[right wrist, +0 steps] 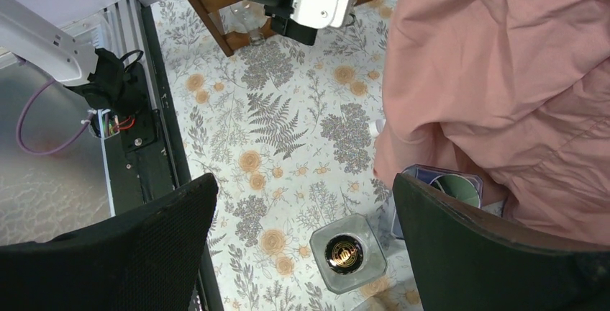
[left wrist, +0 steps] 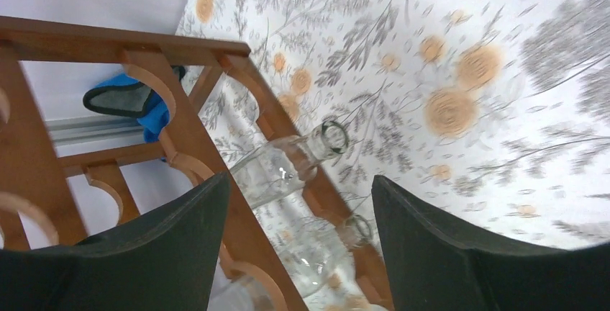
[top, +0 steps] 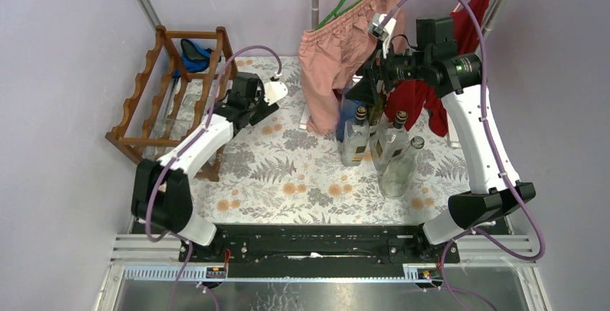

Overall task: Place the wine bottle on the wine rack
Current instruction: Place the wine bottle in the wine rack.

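Note:
The reddish-brown wine rack point(top: 173, 95) stands at the table's far left. In the left wrist view two clear bottles point(left wrist: 288, 167) point(left wrist: 324, 250) lie on its scalloped rails point(left wrist: 194, 138). My left gripper point(top: 237, 109) hovers just right of the rack, open and empty point(left wrist: 301, 181). Several bottles stand right of centre, among them a square one with a black and gold cap point(top: 354, 138) point(right wrist: 345, 253), a second capped one point(top: 392, 142) and a clear round one point(top: 403, 167). My right gripper point(top: 363, 89) is open and empty point(right wrist: 306, 181), high above the square bottle.
Pink shorts point(top: 338, 59) point(right wrist: 503, 73) on a green hanger and a red garment point(top: 424, 98) hang close behind the bottles. A blue container point(right wrist: 439, 185) sits beside the square bottle. A blue item point(top: 193, 55) lies behind the rack. Purple walls close the left and right sides.

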Controlling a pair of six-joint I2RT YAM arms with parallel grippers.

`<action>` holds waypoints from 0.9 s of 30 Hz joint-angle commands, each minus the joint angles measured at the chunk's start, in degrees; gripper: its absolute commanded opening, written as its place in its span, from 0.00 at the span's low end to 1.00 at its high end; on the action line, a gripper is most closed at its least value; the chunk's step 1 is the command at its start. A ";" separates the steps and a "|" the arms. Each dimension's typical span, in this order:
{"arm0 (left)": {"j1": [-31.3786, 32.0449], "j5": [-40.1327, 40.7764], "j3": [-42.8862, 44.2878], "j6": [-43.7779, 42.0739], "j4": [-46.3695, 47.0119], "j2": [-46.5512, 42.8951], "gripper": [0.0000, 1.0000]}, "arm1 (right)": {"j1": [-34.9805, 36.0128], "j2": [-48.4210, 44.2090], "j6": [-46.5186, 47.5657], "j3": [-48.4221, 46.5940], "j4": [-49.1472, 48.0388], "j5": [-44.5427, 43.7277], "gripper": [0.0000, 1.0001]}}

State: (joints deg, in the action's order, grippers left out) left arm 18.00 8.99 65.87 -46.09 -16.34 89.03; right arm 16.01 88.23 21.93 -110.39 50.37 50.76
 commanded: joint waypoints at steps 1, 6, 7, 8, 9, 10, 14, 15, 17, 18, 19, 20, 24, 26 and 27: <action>1.83 -4.00 3.29 12.84 -3.76 -7.78 0.79 | -0.33 -1.71 2.85 -3.99 0.93 3.34 1.00; 1.84 -9.51 6.47 25.54 -4.96 -17.65 0.80 | -0.28 -0.94 4.44 -6.61 1.61 4.75 1.00; 1.86 -10.61 7.51 27.91 -5.24 -19.43 0.80 | -0.32 -0.83 4.41 -7.00 1.25 5.42 1.00; 1.86 -10.88 8.73 30.05 -5.66 -20.99 0.81 | -0.23 -0.64 4.13 -7.23 0.86 6.26 1.00; 1.86 -10.91 10.02 32.31 -6.02 -22.41 0.82 | 0.10 -0.37 3.70 -7.58 0.33 7.10 1.00; 1.86 -10.88 11.46 34.23 -6.35 -23.74 0.82 | 0.84 0.04 3.65 -8.22 0.19 7.61 1.00; 1.85 -9.79 16.24 41.94 -7.04 -28.09 0.84 | 10.77 2.63 9.12 -11.27 3.56 0.91 1.00; 1.76 -9.26 17.25 43.39 -7.02 -29.12 0.85 | 13.86 3.36 10.59 -11.63 4.20 -2.20 1.00; 1.78 -6.71 18.95 45.67 -7.04 -30.98 0.86 | 18.88 5.56 11.63 -12.50 3.93 -5.51 1.00; 1.77 -5.62 19.67 46.70 -7.04 -32.01 0.87 | 20.80 7.02 11.49 -13.25 3.39 -6.77 1.00; 1.77 -4.83 20.06 47.98 -6.85 -33.12 0.90 | 22.65 8.55 11.06 -13.92 2.67 -7.84 1.00; 1.79 -4.23 20.18 48.50 -6.40 -34.39 0.90 | 24.25 10.12 10.62 -14.74 1.92 -8.77 1.00; 1.78 -1.06 19.25 49.24 -5.02 -39.26 0.92 | 29.90 17.01 7.27 -17.91 -1.38 -12.45 0.99; 1.78 0.88 18.11 49.14 -3.94 -41.21 0.95 | 31.92 20.22 5.47 -18.77 -3.29 -14.10 0.98; 1.78 1.61 17.43 48.78 -3.36 -42.06 0.96 | 32.85 21.75 5.00 -18.99 -4.15 -14.80 0.98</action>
State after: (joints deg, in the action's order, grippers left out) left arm 19.84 5.54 84.97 0.67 -22.68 50.11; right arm 45.41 105.32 30.06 -126.34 51.09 41.15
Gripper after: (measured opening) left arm 0.940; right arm 0.985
